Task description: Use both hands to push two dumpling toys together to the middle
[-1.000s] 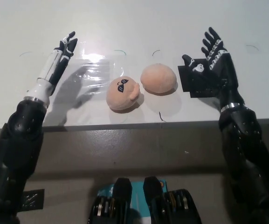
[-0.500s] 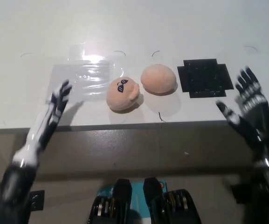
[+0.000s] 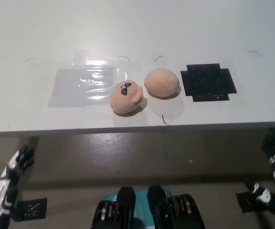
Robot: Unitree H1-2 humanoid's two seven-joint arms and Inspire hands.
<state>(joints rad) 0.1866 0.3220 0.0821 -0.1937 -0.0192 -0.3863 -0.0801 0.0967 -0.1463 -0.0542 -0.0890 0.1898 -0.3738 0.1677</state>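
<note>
Two dumpling toys [image 3: 144,90] touching mid-table [image 3: 175,28], hands off table

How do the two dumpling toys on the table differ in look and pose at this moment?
The left dumpling shows a printed face with dark sunglasses, turned up toward the camera; the right dumpling shows only a plain surface, no face visible. The left one has a small lobe sticking out at its right side; the right one reads as a smooth dome. The left one lies nearer the table edge, the right one farther back. Both are peach-coloured, similar in size, and side by side mid-table.
</note>
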